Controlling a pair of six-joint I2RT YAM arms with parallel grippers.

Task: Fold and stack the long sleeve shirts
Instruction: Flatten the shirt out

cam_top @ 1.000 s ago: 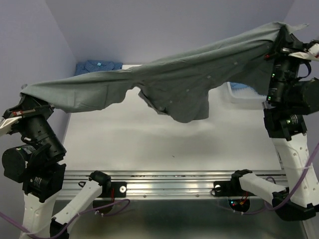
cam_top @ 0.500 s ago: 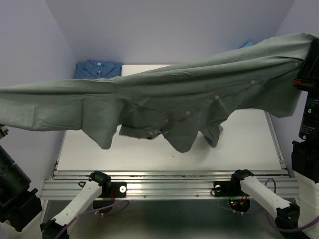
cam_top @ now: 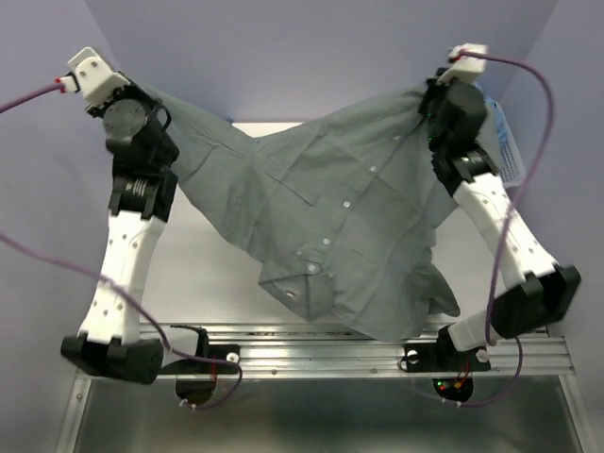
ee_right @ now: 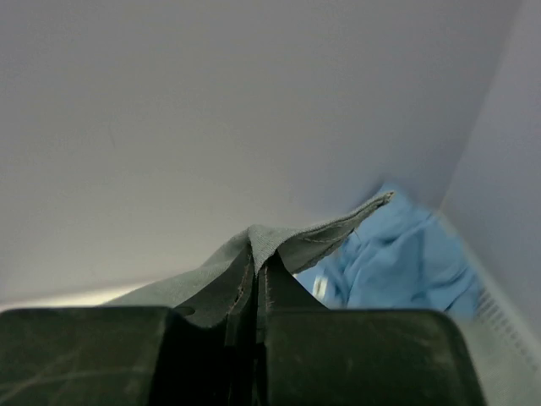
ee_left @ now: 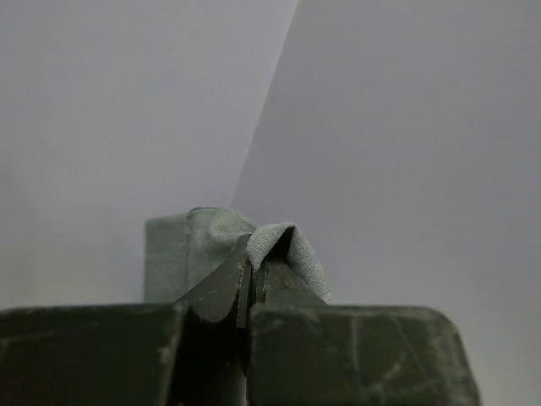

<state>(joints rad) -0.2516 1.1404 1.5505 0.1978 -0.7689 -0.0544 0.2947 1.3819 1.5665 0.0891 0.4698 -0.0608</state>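
Observation:
The mid-grey shirt (cam_top: pixel 340 226) is held spread in the air above the table, button side up, its collar near the front edge. My left gripper (cam_top: pixel 162 106) is shut on one far corner of it at the back left; the pinched cloth (ee_left: pixel 279 241) shows in the left wrist view between my jaws (ee_left: pixel 252 266). My right gripper (cam_top: pixel 429 94) is shut on the other far corner at the back right, cloth (ee_right: pixel 287 241) pinched at my jaws (ee_right: pixel 256 271). The light blue shirt (ee_right: pixel 397 258) lies at the back right. The dark blue dotted shirt is hidden.
A white mesh basket (cam_top: pixel 510 151) stands at the back right by the wall, holding the light blue shirt. The metal rail (cam_top: pixel 321 354) runs along the table's front edge, and the grey shirt's collar end overhangs it.
Both arms have swung from high at the sides to the far back of the table, carrying the grey shirt from stretched in the air to spread open above the table.

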